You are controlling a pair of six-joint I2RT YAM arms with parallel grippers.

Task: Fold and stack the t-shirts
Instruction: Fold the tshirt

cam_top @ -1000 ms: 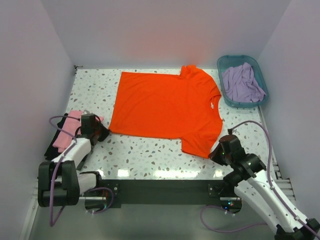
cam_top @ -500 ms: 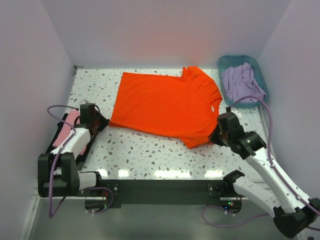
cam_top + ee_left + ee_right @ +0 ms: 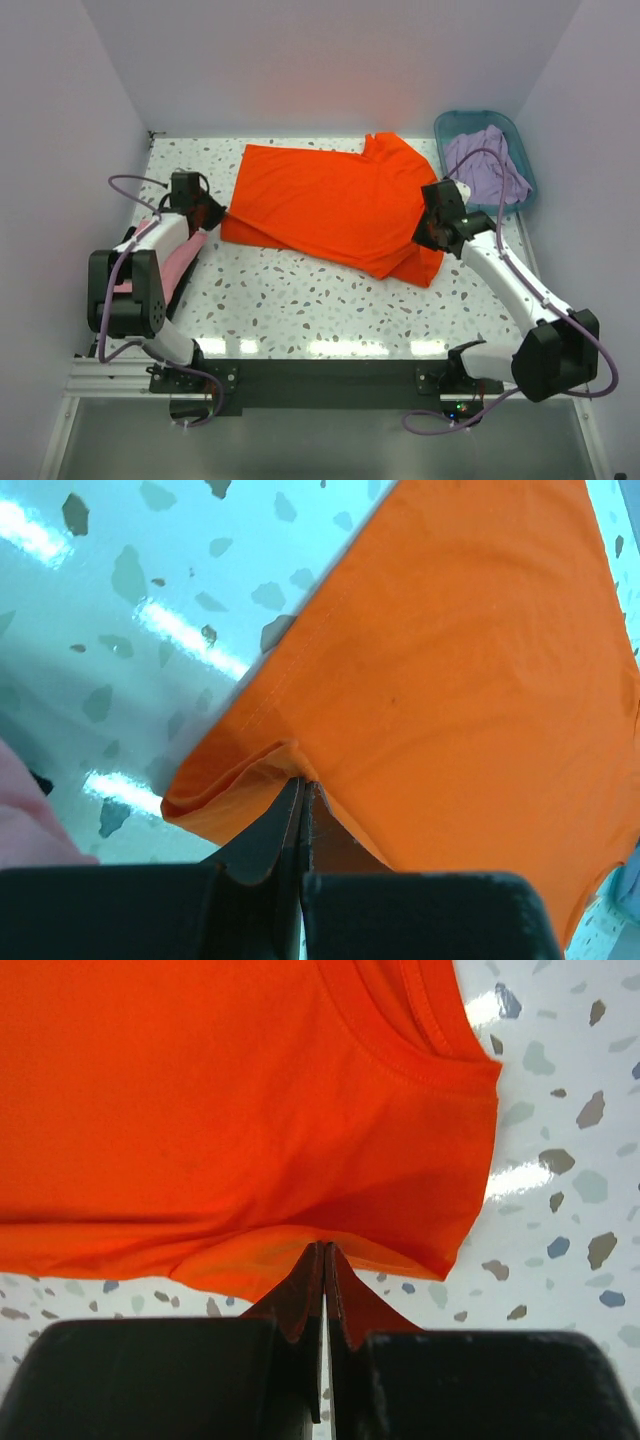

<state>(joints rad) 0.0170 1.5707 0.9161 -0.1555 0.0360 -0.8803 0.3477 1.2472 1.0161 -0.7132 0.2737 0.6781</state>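
both arms extended forward, left tool (image 3: 214, 212) and right tool (image 3: 427, 234) fully closed

The left hand (image 3: 303, 798) pinches the orange t-shirt (image 3: 470, 670) edge, apparently lifted off the table (image 3: 110, 610).

Teal basket (image 3: 472, 115), speckled table (image 3: 300, 300)

Top view: high behind arm bases (image 3: 190, 385), facing down over whole counter (image 3: 300, 300). Wrist views: very close, looking along left fingers (image 3: 265, 845), right fingers (image 3: 300, 1305), onto opposite ends of orange t-shirt (image 3: 330, 205), shared with top view.
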